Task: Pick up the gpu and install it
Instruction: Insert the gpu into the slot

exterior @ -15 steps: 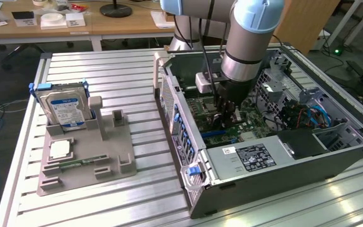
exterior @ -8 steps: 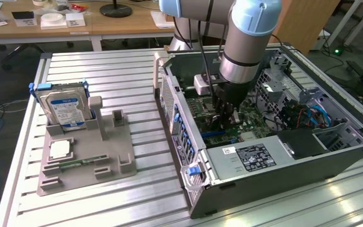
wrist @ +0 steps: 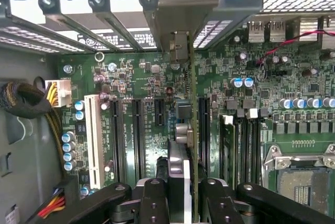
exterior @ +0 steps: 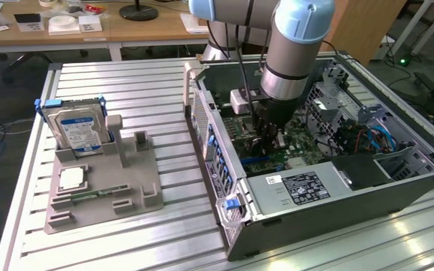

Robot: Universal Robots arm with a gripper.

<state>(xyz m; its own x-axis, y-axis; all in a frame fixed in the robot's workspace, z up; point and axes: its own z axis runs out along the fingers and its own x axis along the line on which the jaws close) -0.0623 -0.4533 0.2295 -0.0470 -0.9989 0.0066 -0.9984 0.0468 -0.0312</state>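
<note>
My gripper (wrist: 180,195) is shut on the gpu (wrist: 191,98), which I see edge-on as a thin green card running away from the fingers (wrist: 154,200). Its silvery end bracket (wrist: 178,4) reaches the case's rear slot openings. The card stands upright over the green motherboard (wrist: 136,77), in line with the dark expansion slots (wrist: 202,130). Whether its edge sits in a slot I cannot tell. In the exterior view my gripper (exterior: 268,135) is lowered deep inside the open computer case (exterior: 398,186), above the motherboard (exterior: 296,149).
A grey parts holder (exterior: 138,186) lies at the exterior view's left, with a blue-labelled hard drive (exterior: 77,130) standing in it and a narrow memory stick (exterior: 89,196) lying flat. Inside the case are the power supply (exterior: 300,189), drive cages (exterior: 383,130), cable bundles (wrist: 31,103) and the CPU socket (wrist: 303,177).
</note>
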